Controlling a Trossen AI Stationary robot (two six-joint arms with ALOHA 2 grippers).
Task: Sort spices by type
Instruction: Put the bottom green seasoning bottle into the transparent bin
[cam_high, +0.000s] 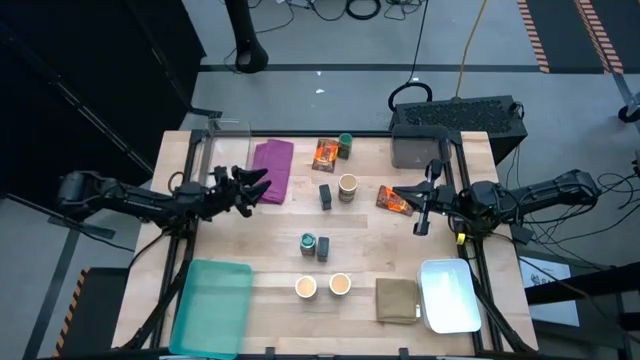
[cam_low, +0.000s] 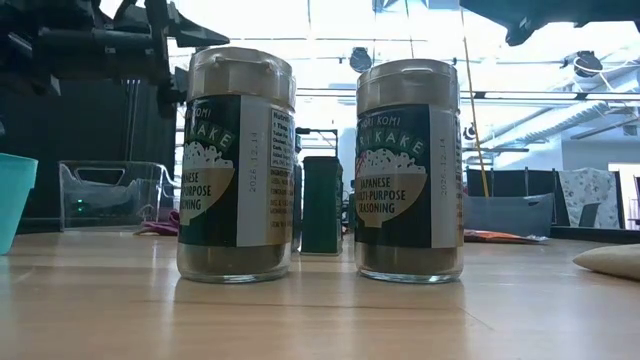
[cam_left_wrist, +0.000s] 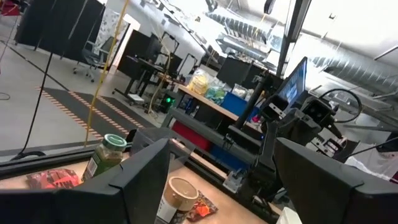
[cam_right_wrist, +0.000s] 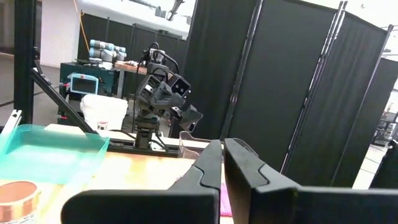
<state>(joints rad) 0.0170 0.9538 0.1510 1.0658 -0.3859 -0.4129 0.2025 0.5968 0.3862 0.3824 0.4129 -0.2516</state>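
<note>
From above, the pale wooden table (cam_high: 270, 250) is carrying the spices in loose clusters. A green-lidded glass jar (cam_high: 345, 145) is standing at the far edge just beside a shiny orange packet (cam_high: 325, 154), and a second orange packet (cam_high: 394, 200) is lying just in front of the right gripper (cam_high: 421, 208). A dark rectangular block (cam_high: 325, 196) is sitting beside a round tan-topped cup (cam_high: 347, 186) near the middle; closer in, another green-lidded jar (cam_high: 308, 243) is touching a second dark block (cam_high: 322, 247), and two more tan-topped cups (cam_high: 307, 288) are resting near the front edge. The left gripper (cam_high: 250, 188) is hovering with its fingers spread wide and empty over the purple cloth (cam_high: 272, 169). The right gripper's fingers are pressed together, gripping nothing. A teal plastic tray (cam_high: 212, 305), an olive-tan folded cloth (cam_high: 397, 299) and a white tray (cam_high: 448, 295) are lying along the front.

At table height, two clear cups of brown seasoning (cam_low: 235, 165) with green labels are filling the picture (the tan-topped ones seen from overhead).

The left wrist camera is looking between its parted dark fingers (cam_left_wrist: 140, 180) at a green-lidded jar, a tan-topped cup and orange packets.

The right wrist camera is showing its two fingers (cam_right_wrist: 208, 168) meeting, with the teal tray and the left arm beyond.
</note>
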